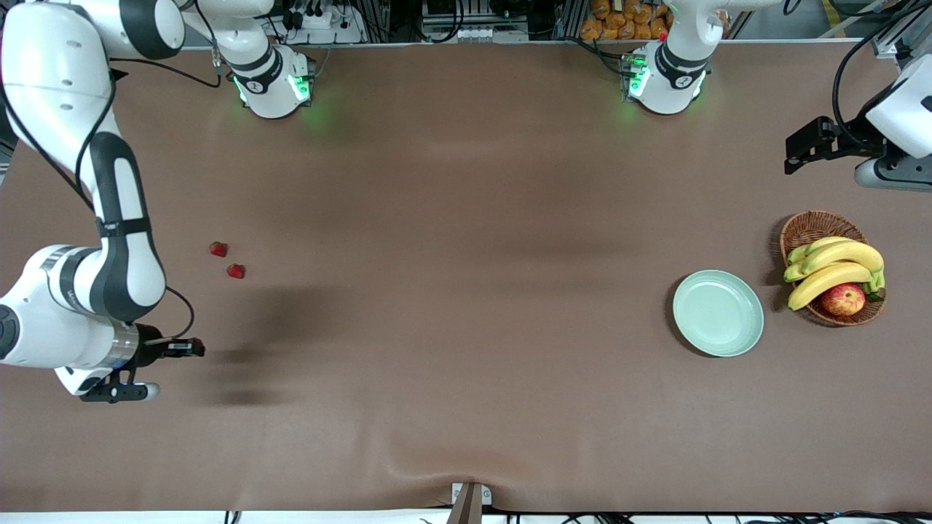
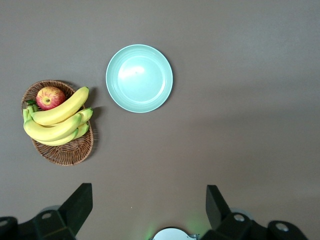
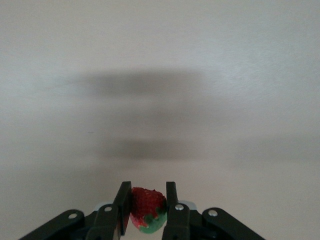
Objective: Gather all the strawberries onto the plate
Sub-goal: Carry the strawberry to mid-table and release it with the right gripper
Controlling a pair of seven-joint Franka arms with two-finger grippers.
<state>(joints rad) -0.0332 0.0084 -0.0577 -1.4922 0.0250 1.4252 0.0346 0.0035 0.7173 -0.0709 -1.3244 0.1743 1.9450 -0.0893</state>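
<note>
The right gripper (image 1: 198, 348) hangs over the brown table (image 1: 451, 291) at the right arm's end, clenched on one small red strawberry with a green top (image 3: 147, 209). Two more small red strawberries (image 1: 218, 249) (image 1: 235, 271) lie on the table at about one o'clock from that gripper, close together. The round pale mint-green plate (image 1: 717, 313) sits toward the left arm's end, the brown woven wicker basket (image 1: 812, 227) of yellow bananas (image 1: 837, 266) and a red-yellow apple (image 1: 842, 299) just beside it at two o'clock. The left gripper (image 2: 149, 210) waits high above them, fingers spread wide, holding nothing.

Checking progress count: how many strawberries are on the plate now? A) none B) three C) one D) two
A: the plate is bare; two strawberries lie on the table, and a third strawberry sits in the right end effector.
</note>
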